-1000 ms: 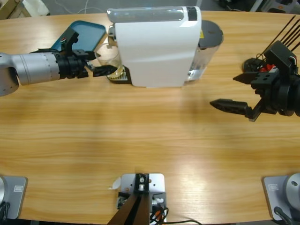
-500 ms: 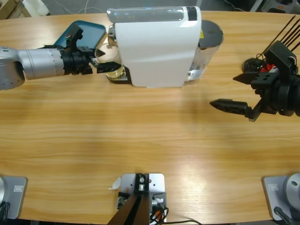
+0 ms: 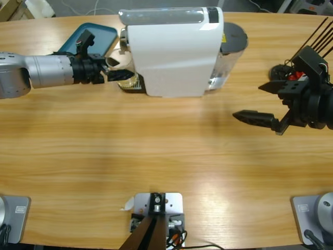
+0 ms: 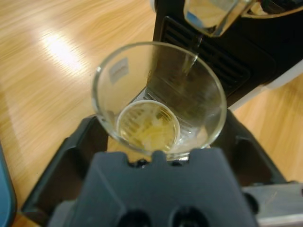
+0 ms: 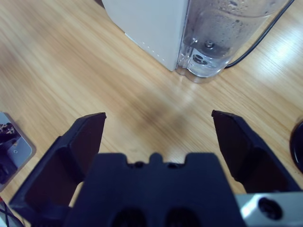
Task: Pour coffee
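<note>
The left gripper [image 4: 158, 142] is clasping a clear glass [image 4: 159, 97], one black jaw on either side of it, with the glass sitting directly ahead of the gripper's body. The coffee [image 4: 147, 126] is lying as a shallow pale amber layer at the bottom of that glass, so it is resting right between the jaws. Just beyond the glass, the dark front of the white coffee machine [image 3: 174, 52] is standing, with its spout [image 4: 213, 16] hanging above and slightly past the far rim. In the high view, the left gripper [image 3: 118, 74] is reaching in to the machine's front end, beside a blue tray [image 3: 96, 36] lying just behind the arm.

A small pale sticker [image 4: 119, 70] is showing on the wall of the glass; any writing on it cannot be read.

The right gripper [image 5: 158, 125] is hanging with its jaws spread wide and nothing between them, above the bare wooden table [image 5: 94, 71]. Ahead of it the machine's clear water tank [image 5: 222, 33] is standing, with a black cable [image 5: 265, 35] running off beside it.
</note>
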